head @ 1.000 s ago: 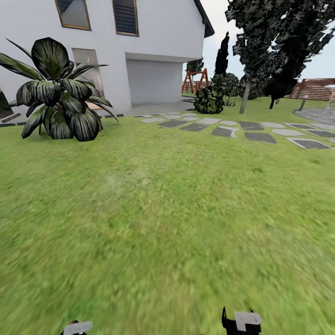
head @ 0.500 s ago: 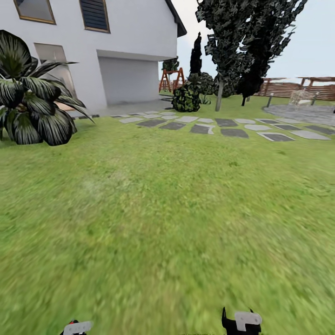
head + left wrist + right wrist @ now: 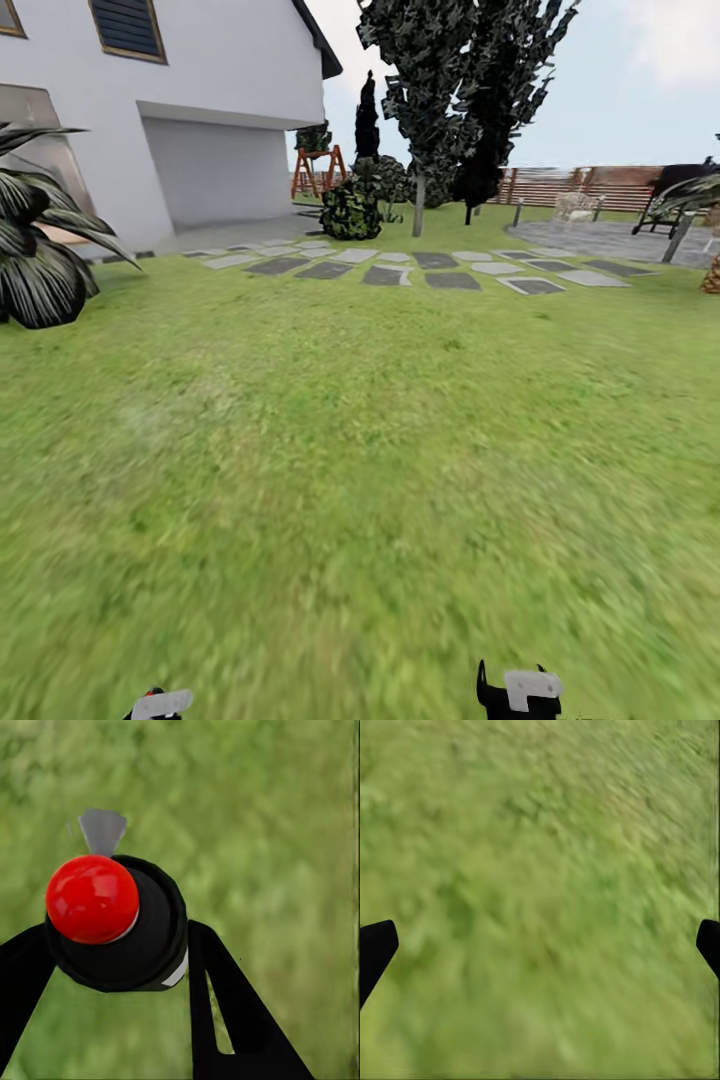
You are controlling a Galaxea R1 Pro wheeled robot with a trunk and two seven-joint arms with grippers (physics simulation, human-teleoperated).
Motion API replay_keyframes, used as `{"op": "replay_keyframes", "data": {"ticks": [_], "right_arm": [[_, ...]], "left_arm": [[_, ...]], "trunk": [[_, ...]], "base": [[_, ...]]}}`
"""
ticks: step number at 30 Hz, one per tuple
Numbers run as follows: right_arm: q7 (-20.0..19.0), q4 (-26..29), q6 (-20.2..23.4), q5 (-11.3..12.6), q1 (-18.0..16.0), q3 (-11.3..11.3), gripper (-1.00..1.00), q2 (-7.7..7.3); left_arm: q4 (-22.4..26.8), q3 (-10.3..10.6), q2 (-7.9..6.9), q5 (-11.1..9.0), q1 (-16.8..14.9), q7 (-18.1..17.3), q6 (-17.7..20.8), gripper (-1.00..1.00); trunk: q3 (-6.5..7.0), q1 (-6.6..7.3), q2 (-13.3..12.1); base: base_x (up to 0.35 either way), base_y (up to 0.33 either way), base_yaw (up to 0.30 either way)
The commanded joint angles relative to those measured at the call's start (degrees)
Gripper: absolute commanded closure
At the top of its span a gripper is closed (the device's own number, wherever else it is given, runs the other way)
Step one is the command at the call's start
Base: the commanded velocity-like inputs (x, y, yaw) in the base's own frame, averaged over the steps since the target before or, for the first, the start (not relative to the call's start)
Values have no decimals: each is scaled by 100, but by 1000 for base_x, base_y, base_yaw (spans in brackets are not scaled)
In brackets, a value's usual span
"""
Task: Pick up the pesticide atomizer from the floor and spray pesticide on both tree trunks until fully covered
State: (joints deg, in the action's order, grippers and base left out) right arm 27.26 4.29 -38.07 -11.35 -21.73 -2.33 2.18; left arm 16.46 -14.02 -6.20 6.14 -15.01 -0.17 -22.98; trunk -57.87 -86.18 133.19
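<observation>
In the left wrist view, the pesticide atomizer [image 3: 94,900], a black body with a red round cap and a grey nozzle, sits between the black fingers of my left gripper [image 3: 112,949], which is shut on it above blurry grass. In the head view the left gripper [image 3: 160,705] and right gripper [image 3: 518,692] peek in at the bottom edge. My right gripper [image 3: 544,945] is open over bare lawn. Far ahead stands a tree [image 3: 430,70] with a blocky dark green canopy and a pale trunk [image 3: 419,206].
A white house [image 3: 200,120] with a garage door is at the left, with a big dark-leaved plant [image 3: 40,270] before it. Grey stepping stones [image 3: 400,268] cross the lawn. A round bush [image 3: 350,208], a dark conifer [image 3: 368,120], a wooden fence [image 3: 580,185] and a paved patio [image 3: 600,240] lie beyond.
The whole head view has swung to the right, so house, plant and trees slid left in the picture. Both grippers keep their places at the bottom edge.
</observation>
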Motion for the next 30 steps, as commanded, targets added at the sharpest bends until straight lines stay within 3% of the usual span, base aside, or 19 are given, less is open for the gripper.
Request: {"op": "replay_keyframes", "data": {"ticks": [1, 7, 30], "right_arm": [[60, -7, 11, -43, -6, -22, -100, 2], [60, -7, 11, -43, -7, -22, -100, 2], [60, -7, 11, -43, -7, -22, -100, 2]], "left_arm": [[-2, -102, -4, 62, -2, -1, -22, 100], [-2, -244, -13, 62, -2, -1, -22, 100], [-11, -254, -13, 62, -2, 3, -22, 100]], "trunk": [[-5, 0, 2], [-5, 0, 2], [-5, 0, 2]], "base": [[152, -212, -299], [93, -249, -299], [1, -274, -299]]}}
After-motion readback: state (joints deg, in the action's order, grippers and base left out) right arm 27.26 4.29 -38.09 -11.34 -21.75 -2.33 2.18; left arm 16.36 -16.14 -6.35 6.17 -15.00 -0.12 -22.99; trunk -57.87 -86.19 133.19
